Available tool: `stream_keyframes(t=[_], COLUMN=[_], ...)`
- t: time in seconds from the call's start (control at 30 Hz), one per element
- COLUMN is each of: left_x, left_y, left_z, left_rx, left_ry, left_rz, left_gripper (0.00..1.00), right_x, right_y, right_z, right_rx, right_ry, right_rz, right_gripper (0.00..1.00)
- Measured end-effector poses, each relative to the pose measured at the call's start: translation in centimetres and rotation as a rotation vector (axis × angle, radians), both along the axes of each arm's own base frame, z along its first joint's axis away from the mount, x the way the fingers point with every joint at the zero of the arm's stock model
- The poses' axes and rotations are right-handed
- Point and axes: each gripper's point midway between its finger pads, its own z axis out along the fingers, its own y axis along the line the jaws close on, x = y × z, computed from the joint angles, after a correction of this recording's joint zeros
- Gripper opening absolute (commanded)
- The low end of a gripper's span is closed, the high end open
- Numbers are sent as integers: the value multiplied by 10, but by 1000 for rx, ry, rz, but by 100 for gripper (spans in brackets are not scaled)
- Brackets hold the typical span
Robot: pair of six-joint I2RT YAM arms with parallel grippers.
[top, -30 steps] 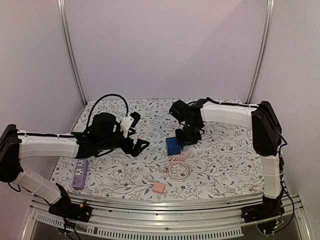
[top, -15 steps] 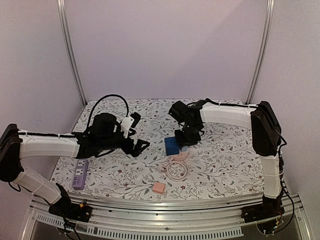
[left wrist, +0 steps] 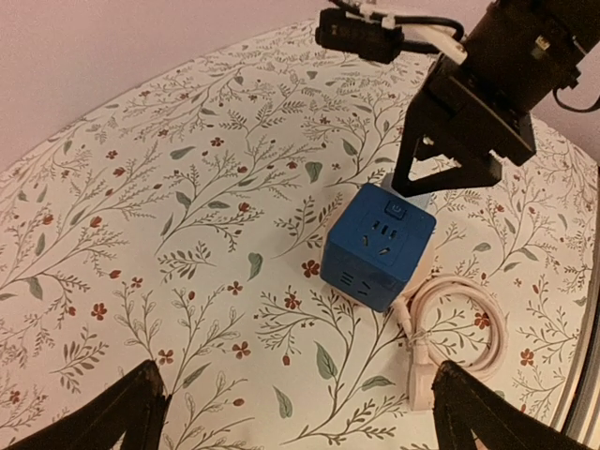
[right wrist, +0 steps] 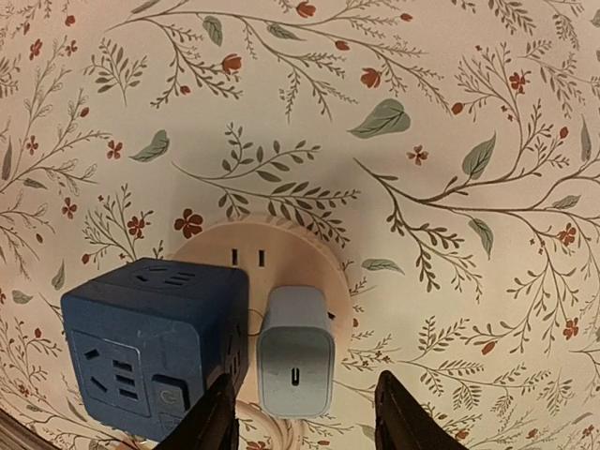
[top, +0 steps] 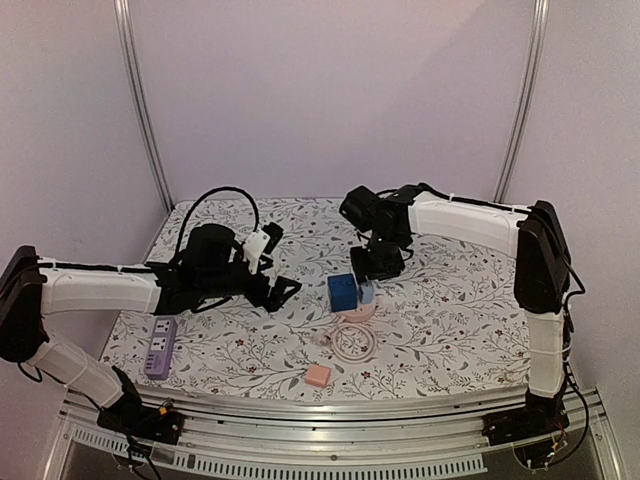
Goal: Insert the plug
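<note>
Floral cloth covers the table [top: 450,320], which stands in a booth of pale lilac walls with two metal poles rising behind. Near the middle sits a blue cube socket [top: 343,292], and the pale blue-grey plug [right wrist: 295,352] stands just beside it at its 3 o'clock in the top view, on a round pinkish socket disc [right wrist: 281,248]. Whether its pins are seated in the disc cannot be told, though a free pair of slots shows on the disc at the plug's 12 o'clock in the right wrist view. The right gripper [right wrist: 305,380] hangs above the plug with its fingers [right wrist: 214,417] spread wide, one to each side of the plug and touching nothing. The left gripper [left wrist: 297,367] is at the cube's 9 o'clock in the top view, apart from it, fingers likewise parted and empty (its camera looks straight across at the cube and the other arm). A coil of pale cable [top: 355,342] lies at the cube's 6 o'clock, a small pink square block [top: 317,375] near the front edge at 7 o'clock, and a purple power strip [top: 159,347] well apart at 8 o'clock, under the left arm.
</note>
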Motion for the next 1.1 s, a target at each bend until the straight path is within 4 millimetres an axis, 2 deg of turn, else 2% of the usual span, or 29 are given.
stream_keyframes(t=[0.3,0.73,0.9,1.1], left_x=[4,2,-3,-21], left_y=[-4,-2,-3,-7], left_z=[13,7,-4,-37], left_rx=[-19,-9,5,70], left_ry=[-8,25,44,68], left_rz=[5,14,13,3], left_gripper=[99,99,99,99], right_x=[0,-5,-15,-27], right_y=[-8,-28,-44,-62], right_z=[48,109,119,109], right_rx=[34,77,93,97], right_ry=[-74,-197,-235,-257], right_rz=[-5,-24,-37,-56], right_gripper=[50,54,63,88])
